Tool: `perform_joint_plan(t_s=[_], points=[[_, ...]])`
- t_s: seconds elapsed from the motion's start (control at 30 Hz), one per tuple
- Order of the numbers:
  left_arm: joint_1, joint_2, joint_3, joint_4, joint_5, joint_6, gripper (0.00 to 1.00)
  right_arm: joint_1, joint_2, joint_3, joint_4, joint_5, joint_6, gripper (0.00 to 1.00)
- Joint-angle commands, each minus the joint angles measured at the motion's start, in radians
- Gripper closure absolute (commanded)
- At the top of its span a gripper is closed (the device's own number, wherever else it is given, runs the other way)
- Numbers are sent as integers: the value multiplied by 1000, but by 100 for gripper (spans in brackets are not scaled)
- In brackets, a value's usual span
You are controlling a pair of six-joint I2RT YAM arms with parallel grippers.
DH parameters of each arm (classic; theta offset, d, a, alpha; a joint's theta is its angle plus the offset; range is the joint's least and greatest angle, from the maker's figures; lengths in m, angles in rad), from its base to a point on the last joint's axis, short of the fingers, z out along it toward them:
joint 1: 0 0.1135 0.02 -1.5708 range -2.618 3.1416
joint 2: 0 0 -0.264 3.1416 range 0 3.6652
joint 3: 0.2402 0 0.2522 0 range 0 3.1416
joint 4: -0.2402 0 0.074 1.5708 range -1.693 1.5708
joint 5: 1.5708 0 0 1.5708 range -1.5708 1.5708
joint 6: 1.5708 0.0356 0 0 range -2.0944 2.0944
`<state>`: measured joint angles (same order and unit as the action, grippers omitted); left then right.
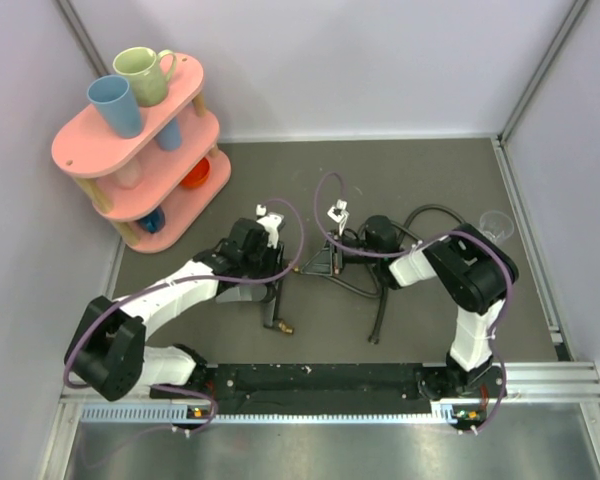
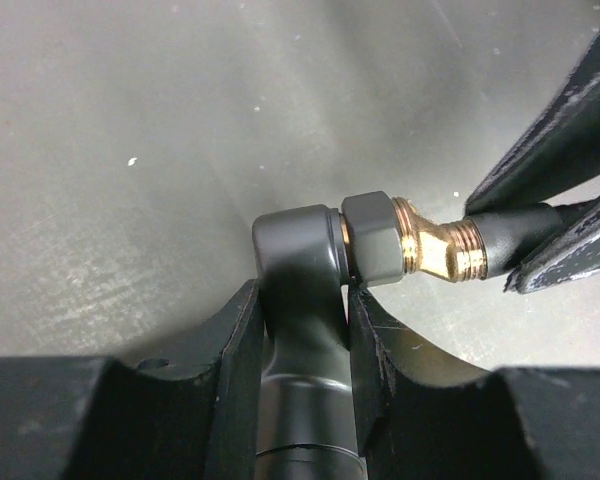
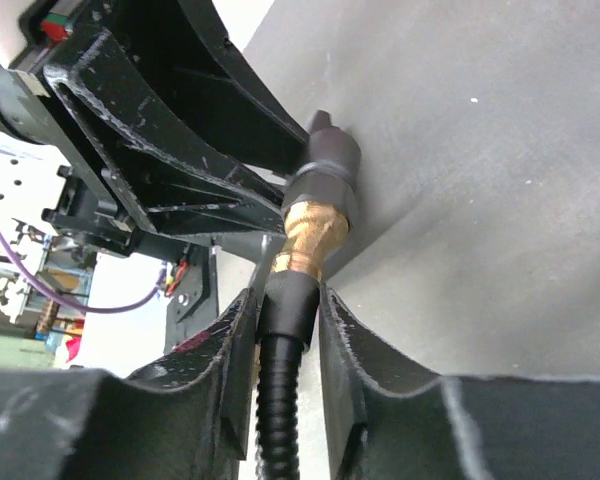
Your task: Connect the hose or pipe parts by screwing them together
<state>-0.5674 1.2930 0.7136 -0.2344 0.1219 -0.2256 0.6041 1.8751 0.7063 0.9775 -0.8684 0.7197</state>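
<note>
Left hand (image 2: 305,292) pinching short dark grey forked fitting (image 2: 298,245) beside brass threaded elbow (image 2: 435,250). Right hand (image 3: 288,293) straddles collar of long thin dark grey ribbed rubber hose (image 3: 277,400) on elbow's other side; clamped or slack, cannot tell. Hose axis runs back between right fingers (image 3: 365,375), likely twist axis.

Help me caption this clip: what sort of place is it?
Probably a lab robot test cell: two arms bolted to a rail, plain walls enclosing the grey table, a pink shelf of cups.
</note>
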Motion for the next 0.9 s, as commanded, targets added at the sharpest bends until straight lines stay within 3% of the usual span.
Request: perform_joint_plan(t_s=[0.0,0.03,0.13,0.2,0.27,0.4,0.53,0.73,0.87], points=[[-45,-14,55,121,165,3,100,0,-65,-8,161,3,20,67],[-42,-5,60,87,168,9,100,-6,-92,-19,132,40,-17,57],[-28,-3,81,31,182,8,100,-7,-204,-31,-96,120,-233,44],[-17,-1,98,-8,162,-17,100,-7,-296,-45,-262,204,-425,41],[24,23,145,-116,195,-23,100,-7,-391,-66,-373,253,-614,40],[109,84,196,-232,326,18,100,11,-571,-208,-295,258,-882,40],[130,132,254,-331,392,81,100,167,-703,-303,-375,305,-1399,38],[132,206,320,-471,482,169,100,305,-734,-311,-442,463,-1719,37],[132,235,328,-482,544,178,100,373,-685,-281,-516,580,-1813,37]])
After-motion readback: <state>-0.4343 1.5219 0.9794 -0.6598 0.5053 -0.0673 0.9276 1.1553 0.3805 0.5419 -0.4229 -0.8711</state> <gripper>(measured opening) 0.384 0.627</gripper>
